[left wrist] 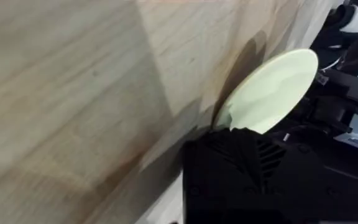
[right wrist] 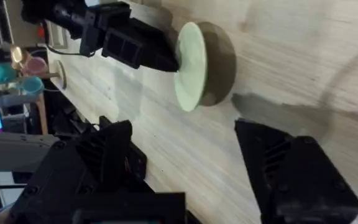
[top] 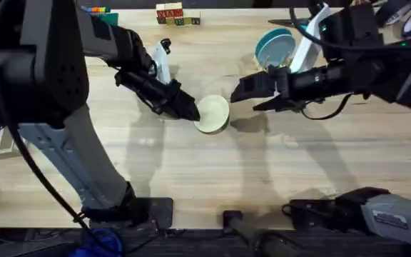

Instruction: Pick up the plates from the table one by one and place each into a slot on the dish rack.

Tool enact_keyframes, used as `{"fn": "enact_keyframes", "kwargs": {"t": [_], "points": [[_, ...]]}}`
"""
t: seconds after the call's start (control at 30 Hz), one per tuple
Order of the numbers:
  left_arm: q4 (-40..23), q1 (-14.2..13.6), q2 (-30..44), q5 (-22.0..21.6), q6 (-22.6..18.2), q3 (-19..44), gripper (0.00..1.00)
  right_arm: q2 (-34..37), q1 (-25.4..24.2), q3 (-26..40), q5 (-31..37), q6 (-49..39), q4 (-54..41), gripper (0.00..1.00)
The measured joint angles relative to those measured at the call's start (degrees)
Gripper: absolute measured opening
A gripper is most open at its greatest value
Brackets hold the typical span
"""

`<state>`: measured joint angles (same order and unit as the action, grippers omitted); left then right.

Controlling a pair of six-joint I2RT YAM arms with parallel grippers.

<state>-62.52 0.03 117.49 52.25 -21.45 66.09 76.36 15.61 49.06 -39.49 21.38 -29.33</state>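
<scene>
At the middle of the table, the left gripper clamps the nine-o'clock rim of the cream plate — tilted up on edge — while the right gripper, fingers spread and empty, hovers just beside it at two o'clock, the dish rack beyond.

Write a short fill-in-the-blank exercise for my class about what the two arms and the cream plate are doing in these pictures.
1. The cream plate is held at its edge by the ____ gripper.
2. The right gripper has its fingers ____.
3. The held plate is tilted, with its lower edge toward the ____.
4. A teal plate stands near the table's ____ edge.

Missing words: left; open; table; far
</scene>
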Motion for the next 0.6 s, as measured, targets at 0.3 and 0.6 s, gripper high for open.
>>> {"fn": "enact_keyframes", "kwargs": {"t": [0.3,0.6], "points": [[0.0,0.0,0.0,0.0,0.0,0.0,0.043,0.0,1.0,-0.9,0.5,2.7,1.1,0.993],[0.0,0.0,0.0,0.0,0.0,0.0,0.043,4.7,2.4,-2.0,0.5,3.7,3.7,0.995]]}}
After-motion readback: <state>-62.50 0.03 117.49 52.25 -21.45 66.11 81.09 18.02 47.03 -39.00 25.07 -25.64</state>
